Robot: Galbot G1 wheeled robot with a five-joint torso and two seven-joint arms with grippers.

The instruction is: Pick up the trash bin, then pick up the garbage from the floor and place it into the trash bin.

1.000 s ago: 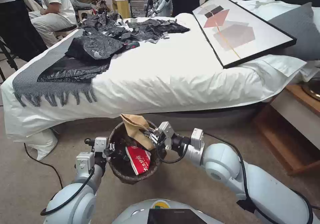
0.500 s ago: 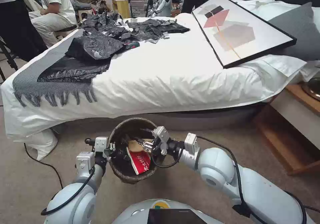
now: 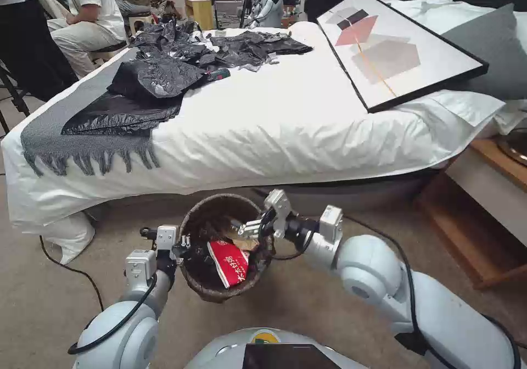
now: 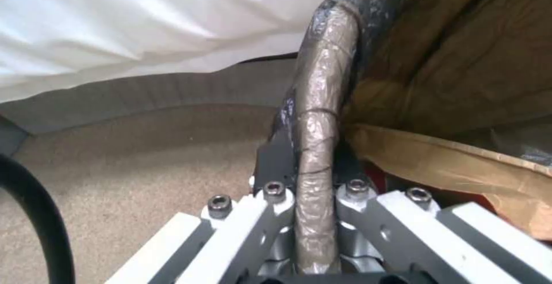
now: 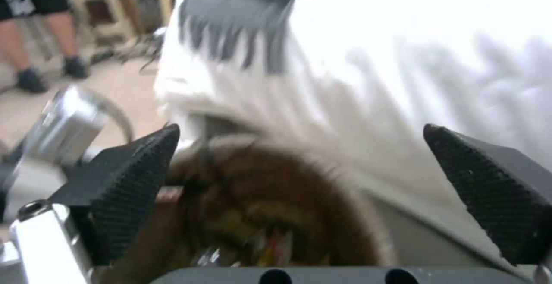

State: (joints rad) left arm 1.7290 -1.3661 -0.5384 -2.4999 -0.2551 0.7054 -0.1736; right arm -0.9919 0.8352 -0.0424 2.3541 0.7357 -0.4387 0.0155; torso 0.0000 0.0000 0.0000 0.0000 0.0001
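Your head view is evenly lit and sharp, with the white bedsheet (image 3: 285,122) near overexposed. Your right wrist view is heavily motion-blurred and washed out. Your left wrist view is soft, with the bin rim (image 4: 316,146) close and dim.

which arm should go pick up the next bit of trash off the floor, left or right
Probably right. The right gripper is open and empty at the trash bin mouth, so it is free to leave. The left gripper is clamped on the bin's rim, holding it up.
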